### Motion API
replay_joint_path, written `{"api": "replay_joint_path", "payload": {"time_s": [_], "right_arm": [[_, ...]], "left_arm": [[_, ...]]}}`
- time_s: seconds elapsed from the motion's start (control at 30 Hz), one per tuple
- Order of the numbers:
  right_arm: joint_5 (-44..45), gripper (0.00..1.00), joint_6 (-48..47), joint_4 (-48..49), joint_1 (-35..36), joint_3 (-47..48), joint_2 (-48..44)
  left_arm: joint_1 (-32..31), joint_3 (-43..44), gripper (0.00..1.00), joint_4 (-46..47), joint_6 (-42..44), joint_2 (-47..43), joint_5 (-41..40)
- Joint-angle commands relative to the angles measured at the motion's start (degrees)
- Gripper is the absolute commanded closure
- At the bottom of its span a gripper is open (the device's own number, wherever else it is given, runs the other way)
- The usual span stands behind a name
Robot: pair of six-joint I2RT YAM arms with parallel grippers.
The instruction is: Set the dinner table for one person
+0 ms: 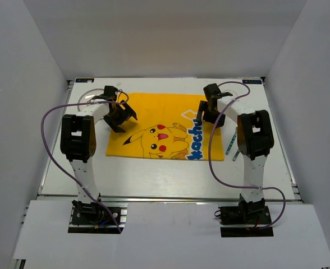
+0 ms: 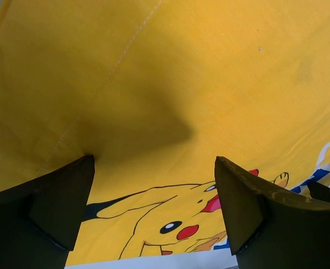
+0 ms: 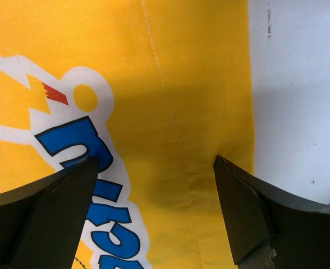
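Yellow cloth (image 1: pixel 159 109) flat on the white dinner table (image 1: pixel 154 174), toward 12 o'clock. Pikachu (image 1: pixel 156 140) drawn near its 6 o'clock edge; blue "kachu" legible along 3 o'clock, first letters covered. Left gripper (image 2: pixel 154 162) spread wide above the cloth's 9 o'clock side; right gripper (image 3: pixel 154 159) spread wide over the 3 o'clock hem. Two thin teal sticks (image 1: pixel 230 144), perhaps straws, on the bare table beyond.

Plain white back wall (image 1: pixel 165 33), white side panels (image 1: pixel 19 84), soft even light
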Motion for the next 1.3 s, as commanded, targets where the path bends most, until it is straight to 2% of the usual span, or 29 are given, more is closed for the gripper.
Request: {"api": "replay_joint_path", "payload": {"time_s": [0.0,0.4,0.7,0.97,1.27], "right_arm": [[-1.31,0.11,0.55,1.86,0.19,-0.34,-0.76],[-0.87,0.11,-0.77,-2.79,0.19,9.58,4.78],[-0.79,0.11,-1.91,-2.09,0.10,9.59,4.87],[-1.93,0.11,-1.82,-1.65,0.54,11.61,8.56],[-1.05,0.11,-1.83,-2.88,0.89,12.68,6.90]], "left_arm": [[0.09,-0.60,0.02,-0.17,1.41,-0.11,-4.33],[0.62,0.00,0.02,-0.79,1.24,-1.52,-6.09],[0.62,-1.57,0.02,-0.26,1.06,-3.98,-5.30],[0.62,-8.25,0.02,2.82,0.36,-6.62,-5.03],[0.09,-4.92,0.02,0.71,0.97,-6.96,-5.47]]}}
